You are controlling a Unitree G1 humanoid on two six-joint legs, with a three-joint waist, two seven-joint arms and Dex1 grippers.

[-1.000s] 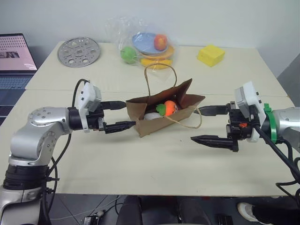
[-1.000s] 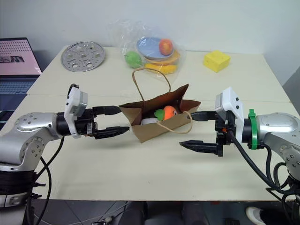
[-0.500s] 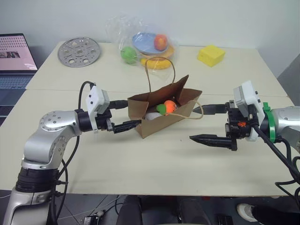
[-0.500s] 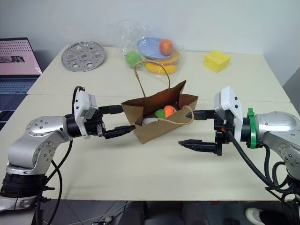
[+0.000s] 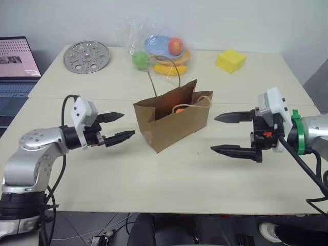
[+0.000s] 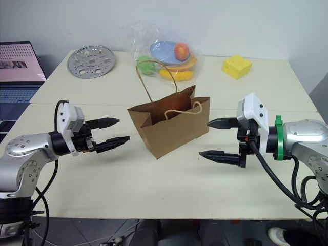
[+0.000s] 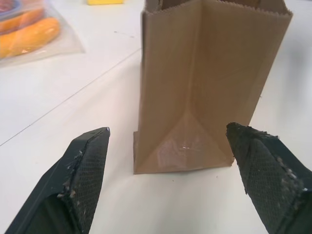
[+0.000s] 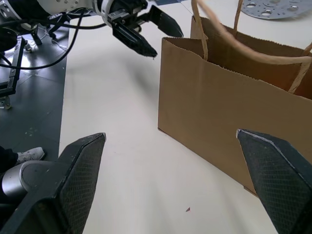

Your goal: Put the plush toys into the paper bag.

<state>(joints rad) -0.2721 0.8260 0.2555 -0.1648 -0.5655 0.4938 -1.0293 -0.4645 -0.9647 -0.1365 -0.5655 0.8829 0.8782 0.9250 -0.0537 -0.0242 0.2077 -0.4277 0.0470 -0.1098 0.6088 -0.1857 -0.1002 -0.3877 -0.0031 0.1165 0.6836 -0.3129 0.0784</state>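
The bag (image 5: 173, 121) stands up in the middle of the table (image 5: 154, 189), right between my left gripper (image 5: 117, 127) and my right gripper (image 5: 230, 134), and both are spread wide with bare table between each one and the bag's sides. The bag's top is open, but its two thin handles (image 5: 165, 72) loop up over the mouth and could get in my way. Behind the bag the far table is crowded with a wrapped plate (image 5: 160, 48), a yellow block (image 5: 230, 60) and a metal disc (image 5: 86, 56), while the near side in front of me is bare.
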